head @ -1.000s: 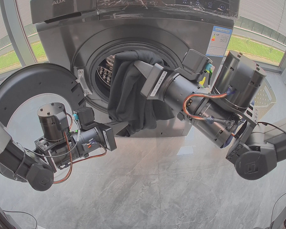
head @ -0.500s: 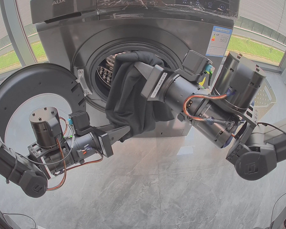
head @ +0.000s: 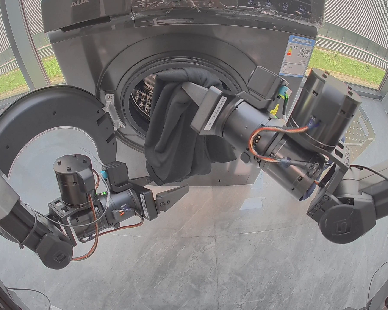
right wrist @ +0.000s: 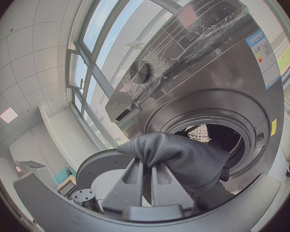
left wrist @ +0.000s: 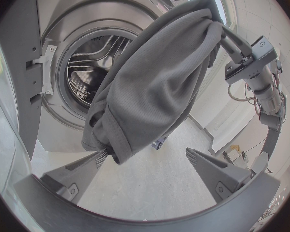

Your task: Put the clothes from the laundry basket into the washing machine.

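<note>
So, my left gripper (head: 175, 193) sits spread wide, holding nothing, just under the dark garment (head: 174, 125). It dangles across the washing machine (head: 95, 61) opening, its top pinched tight in my right gripper (head: 189, 92).

The left end effector (head: 179, 194) has sunk below the dark garment (head: 176, 130) — its hem hangs straighter again.

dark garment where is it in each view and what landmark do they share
Head view: dark garment hangs at centre before the drum opening, top in the right hand.
Left wrist view: garment between drum opening and right hand.
Right wrist view: garment bunched in the right hand, before the drum opening.
Shared landmark: the drum opening.
</note>
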